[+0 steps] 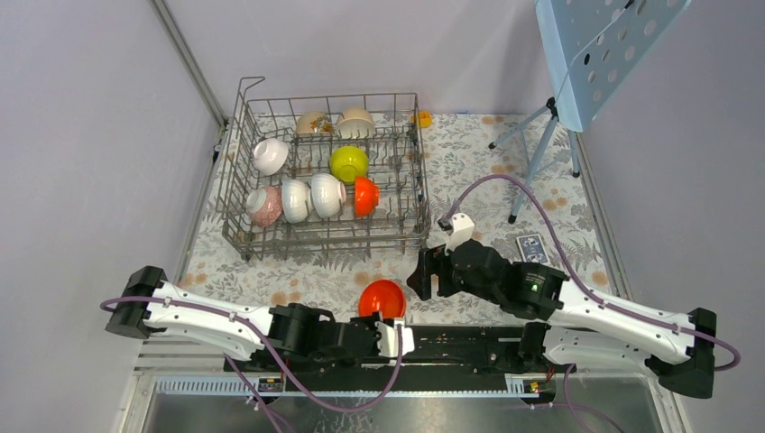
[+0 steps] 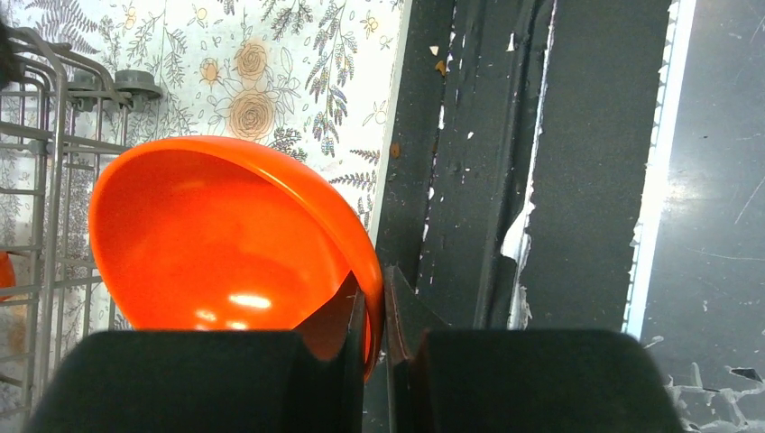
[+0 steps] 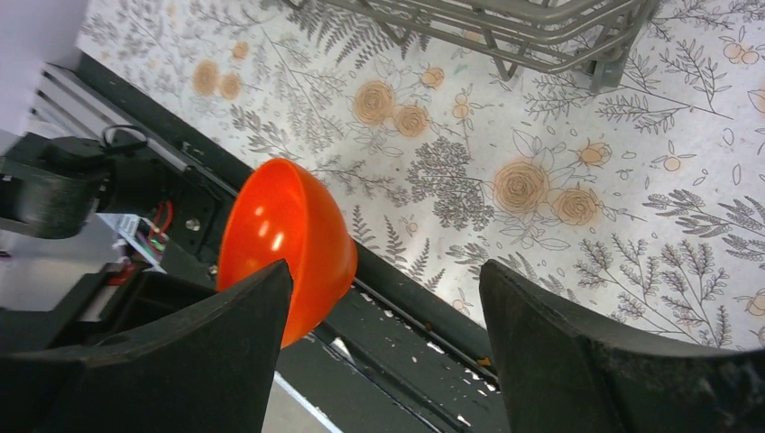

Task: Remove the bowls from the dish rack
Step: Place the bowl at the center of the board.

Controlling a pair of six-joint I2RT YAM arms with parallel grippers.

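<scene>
The grey wire dish rack [image 1: 325,242] stands at the back left of the flowered mat. Inside it are several bowls, among them a yellow-green one [image 1: 349,163], an orange-red one [image 1: 365,196], a pink-speckled one [image 1: 264,206] and a white one [image 1: 271,155]. My left gripper [image 1: 394,327] [image 2: 377,302] is shut on the rim of another orange-red bowl [image 1: 382,299] [image 2: 216,239], tilted above the mat's near edge. My right gripper [image 1: 422,273] [image 3: 383,293] is open and empty, just right of that bowl [image 3: 289,230]. A rack corner [image 3: 505,32] shows beyond it.
A blue perforated panel on a tripod [image 1: 595,45] stands at the back right. A small dark blue object [image 1: 532,248] lies on the mat by the right arm, and a small yellow thing [image 1: 421,118] just right of the rack's back right corner. The black base rail [image 2: 478,180] runs along the near edge.
</scene>
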